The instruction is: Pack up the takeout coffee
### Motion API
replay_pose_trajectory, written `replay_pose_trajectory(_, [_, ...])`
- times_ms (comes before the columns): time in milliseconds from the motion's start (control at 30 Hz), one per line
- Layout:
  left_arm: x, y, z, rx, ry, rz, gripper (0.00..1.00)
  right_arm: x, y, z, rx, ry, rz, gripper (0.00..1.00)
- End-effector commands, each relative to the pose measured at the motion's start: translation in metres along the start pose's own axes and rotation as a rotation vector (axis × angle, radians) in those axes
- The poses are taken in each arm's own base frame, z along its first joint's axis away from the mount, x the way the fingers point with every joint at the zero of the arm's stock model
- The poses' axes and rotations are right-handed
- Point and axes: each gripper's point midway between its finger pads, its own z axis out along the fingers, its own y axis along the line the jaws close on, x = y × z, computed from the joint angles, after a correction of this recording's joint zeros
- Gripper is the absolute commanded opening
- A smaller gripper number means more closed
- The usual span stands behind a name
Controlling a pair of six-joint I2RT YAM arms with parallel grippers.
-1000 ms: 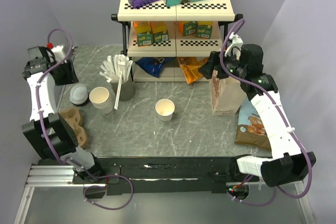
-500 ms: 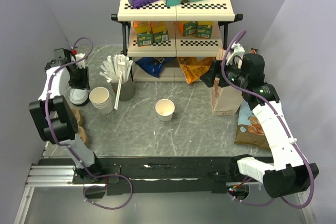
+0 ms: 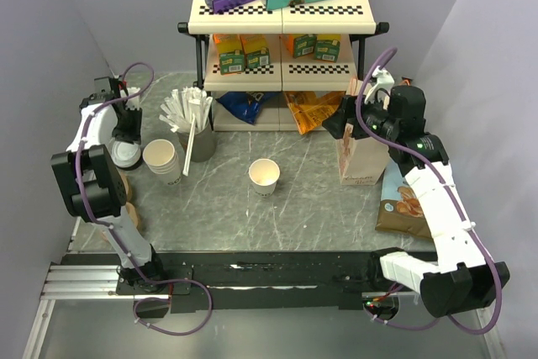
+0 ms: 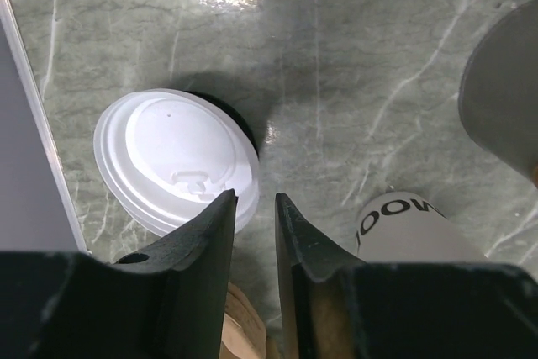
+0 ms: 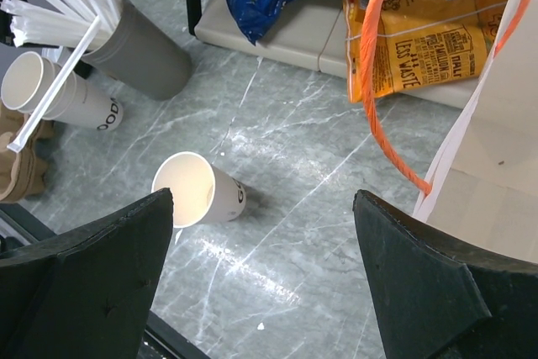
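Observation:
The takeout coffee (image 3: pixel 264 176) is a small white paper cup standing open-topped in the middle of the table; the right wrist view shows it (image 5: pixel 197 191) with a cream inside and dark print. My right gripper (image 3: pixel 340 119) hangs wide open and empty beside the brown paper bag (image 3: pixel 363 153), well right of the cup. At the far left, my left gripper (image 3: pixel 126 134) hovers over a white plastic lid (image 4: pixel 172 157). Its jaws stand a narrow gap apart with the lid's rim, table and part of the cup carrier showing between them, and the left fingertip (image 4: pixel 225 201) overlaps the lid's edge.
A stack of white cups (image 3: pixel 162 157) and a grey cup of white sticks (image 3: pixel 195 130) stand just right of the lid. A cardboard cup carrier (image 3: pixel 126 201) lies at the left edge. A shelf of snacks (image 3: pixel 282 39) fills the back. A snack bag (image 3: pixel 402 201) lies right.
The left arm came down closer to the lid, and its jaws narrowed. The right gripper shifted slightly toward the bag and stayed open.

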Motion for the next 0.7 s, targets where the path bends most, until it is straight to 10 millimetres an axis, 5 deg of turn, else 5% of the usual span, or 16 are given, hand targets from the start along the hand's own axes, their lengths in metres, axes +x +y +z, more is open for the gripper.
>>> replay_pose_trajectory(0, [-0.018,0.006,-0.002,-0.032,-0.042,0.024,0.31,-0.013,0.001,0.001,-0.005,-0.039,-0.003,0.93])
replay_pose_trajectory(667, [-0.016,0.008,0.011,-0.038,-0.011,0.038,0.22,-0.013,-0.001,0.009,-0.010,-0.031,0.012,0.93])
